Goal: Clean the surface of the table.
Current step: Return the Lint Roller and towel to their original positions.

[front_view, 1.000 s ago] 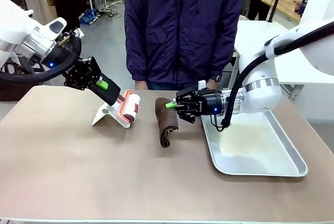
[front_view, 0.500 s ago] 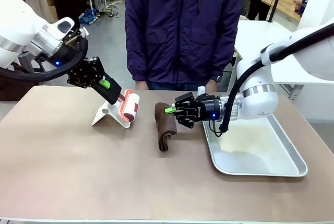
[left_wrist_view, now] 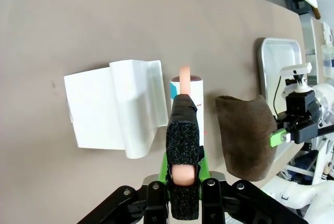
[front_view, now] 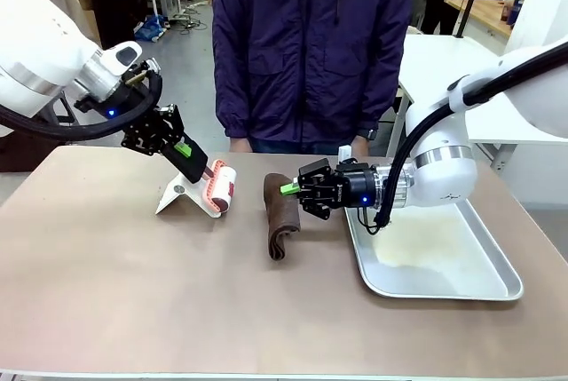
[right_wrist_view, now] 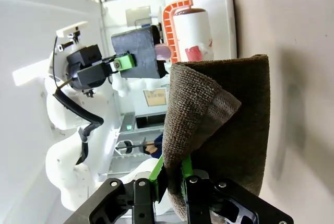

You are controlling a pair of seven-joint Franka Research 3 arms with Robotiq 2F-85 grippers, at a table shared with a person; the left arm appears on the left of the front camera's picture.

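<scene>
A grey floor [front_view: 182, 70] runs behind, with a white-topped table [front_view: 435, 66] at right.

A person [front_view: 311, 43] stands at the far side of the table [front_view: 133, 292], cut off above the shoulders by the front view's top edge. The left gripper [left_wrist_view: 182, 151] hides the lint roller's [left_wrist_view: 187, 98] near half in its wrist view. The brown cloth [right_wrist_view: 224, 130] is pinched between the right gripper's [right_wrist_view: 172, 174] fingertips. The roller's label print is too small to read.
</scene>
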